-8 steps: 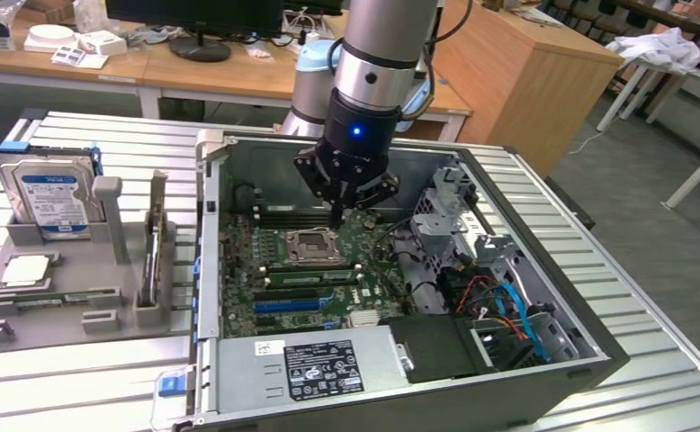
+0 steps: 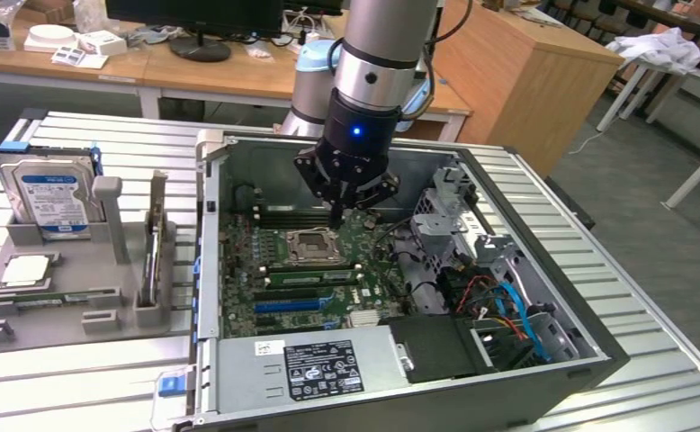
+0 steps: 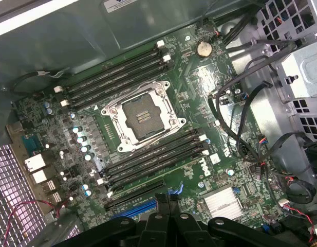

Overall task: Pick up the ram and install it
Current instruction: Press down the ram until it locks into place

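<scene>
Judging by its look, we expect the ram, standing on edge in the rack beside the case, to be light, stiff and fragile, best taken by its long edges. The claw hangs over the motherboard, shut and holding nothing.

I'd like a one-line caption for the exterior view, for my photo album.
Robot arm's gripper hovering over the motherboard inside an open computer case, with a hard drive parked in a holder alongside.
</scene>
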Available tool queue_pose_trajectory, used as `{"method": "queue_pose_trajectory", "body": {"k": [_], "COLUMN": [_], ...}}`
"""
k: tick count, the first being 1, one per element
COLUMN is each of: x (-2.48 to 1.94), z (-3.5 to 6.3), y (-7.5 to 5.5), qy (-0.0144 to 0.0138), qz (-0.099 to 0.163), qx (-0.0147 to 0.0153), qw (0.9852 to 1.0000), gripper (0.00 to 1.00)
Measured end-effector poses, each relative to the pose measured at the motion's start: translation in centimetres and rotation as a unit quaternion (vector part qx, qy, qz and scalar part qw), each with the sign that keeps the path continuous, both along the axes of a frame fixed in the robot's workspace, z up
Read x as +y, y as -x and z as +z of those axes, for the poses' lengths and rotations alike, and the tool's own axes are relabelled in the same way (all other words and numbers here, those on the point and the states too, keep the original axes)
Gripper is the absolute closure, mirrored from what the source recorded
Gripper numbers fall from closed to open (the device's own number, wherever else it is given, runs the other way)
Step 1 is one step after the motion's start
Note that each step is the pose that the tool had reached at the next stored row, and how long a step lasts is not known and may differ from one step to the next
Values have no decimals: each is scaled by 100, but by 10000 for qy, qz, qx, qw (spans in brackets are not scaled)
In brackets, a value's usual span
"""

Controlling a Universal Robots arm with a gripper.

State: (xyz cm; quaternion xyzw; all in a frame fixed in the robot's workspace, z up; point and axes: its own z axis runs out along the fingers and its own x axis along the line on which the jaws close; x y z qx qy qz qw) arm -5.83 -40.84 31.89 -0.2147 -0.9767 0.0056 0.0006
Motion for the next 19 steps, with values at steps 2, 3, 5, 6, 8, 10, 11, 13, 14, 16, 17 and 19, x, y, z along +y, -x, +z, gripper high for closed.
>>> {"method": "queue_pose_trajectory", "body": {"k": [2, 3, 5, 6, 8, 10, 11, 13, 14, 16, 17, 19], "x": [0, 0, 0, 0, 0, 0, 0, 0, 0, 0, 0, 0], "z": [0, 0, 0, 0, 0, -1, -1, -1, -1, -1, -1, -1], "y": [0, 0, 0, 0, 0, 0, 0, 0, 0, 0, 0, 0], "qy": [0, 0, 0, 0, 1, 1, 2, 4, 5, 7, 8, 9], "qz": [0, 0, 0, 8, 109, 286, 376, 563, 653, 832, 922, 1109], "qx": [0, 0, 0, 0, 0, 0, 0, 0, 0, 0, 0, 0], "qw": [10000, 10000, 10000, 10000, 9999, 9996, 9993, 9984, 9979, 9965, 9957, 9938], "gripper": [89, 89, 89, 89, 89, 89, 89, 89, 89, 89, 89, 89]}}
